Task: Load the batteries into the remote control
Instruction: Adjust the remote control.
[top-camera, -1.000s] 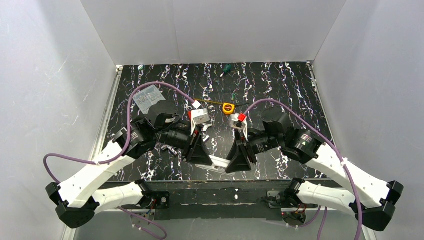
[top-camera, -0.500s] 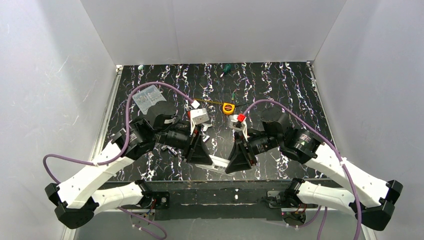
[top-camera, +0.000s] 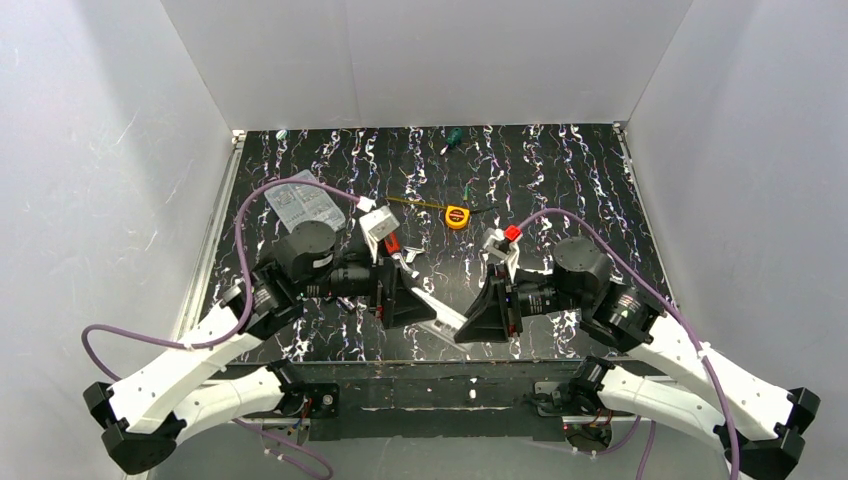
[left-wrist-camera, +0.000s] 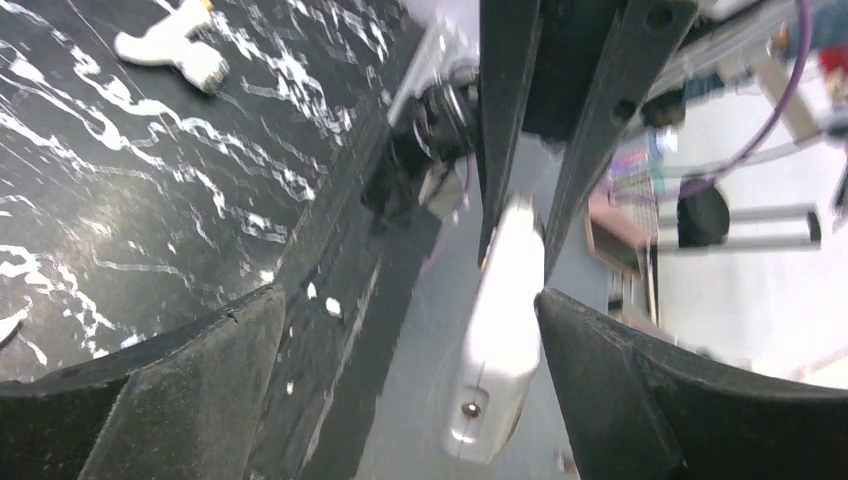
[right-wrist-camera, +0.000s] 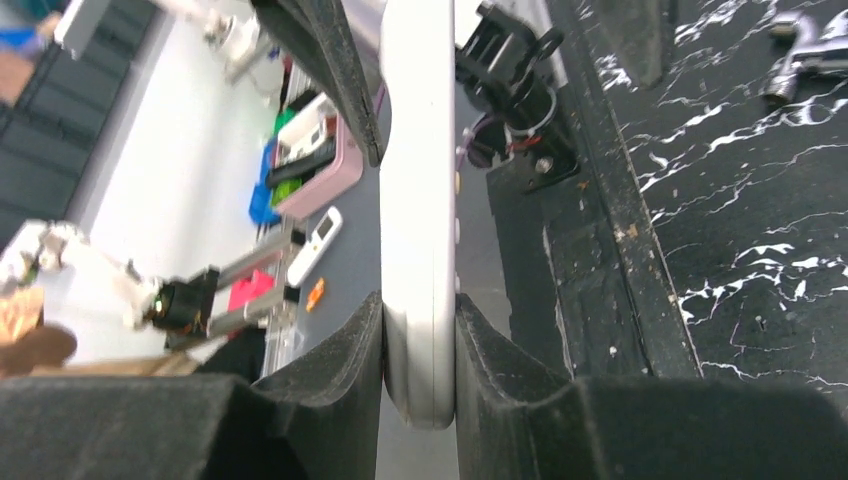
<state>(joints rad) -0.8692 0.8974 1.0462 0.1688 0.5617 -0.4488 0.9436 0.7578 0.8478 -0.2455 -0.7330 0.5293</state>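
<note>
Two arms, top view: remote control (top-camera: 443, 318) sits near-middle, tilted, between left gripper (top-camera: 412, 305) and right gripper (top-camera: 480, 322).
Left wrist view: fingers (left-wrist-camera: 180, 390) spread wide (gripping nothing); remote control passes between them, nearer the right one.
Right wrist view: pads (right-wrist-camera: 330, 400) squeeze the remote control's end from both sides.

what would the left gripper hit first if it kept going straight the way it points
Likely the remote, between the left gripper's open fingers and clamped in the right gripper; depth is unclear.
</note>
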